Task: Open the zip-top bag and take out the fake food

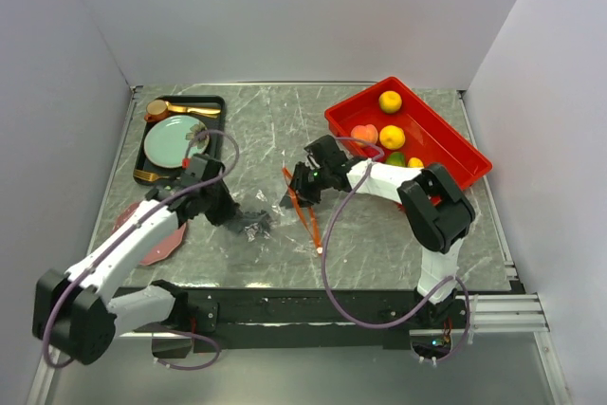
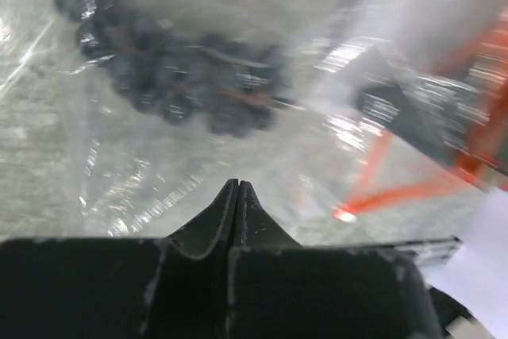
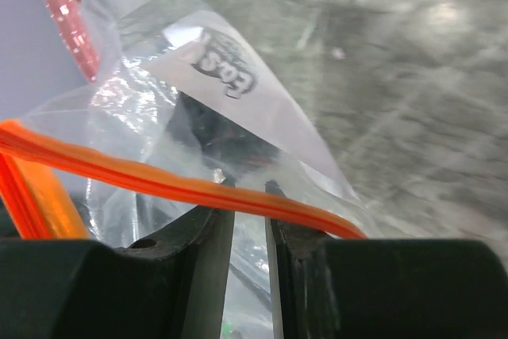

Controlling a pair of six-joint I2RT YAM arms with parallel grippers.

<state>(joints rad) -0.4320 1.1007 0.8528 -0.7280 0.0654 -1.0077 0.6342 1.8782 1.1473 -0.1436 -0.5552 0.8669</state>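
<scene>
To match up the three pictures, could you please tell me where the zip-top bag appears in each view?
Top external: zip-top bag mid-picture, between left claw and right claw.
Left wrist: fills most of the frame, just beyond the shut left claw.
Right wrist: left and centre, above the right claw.
Shared landmark: its orange zip strip, in all three.

You're looking down from above over the whole table, both wrist cameras are sitting close, facing the same zip-top bag from opposite sides.
</scene>
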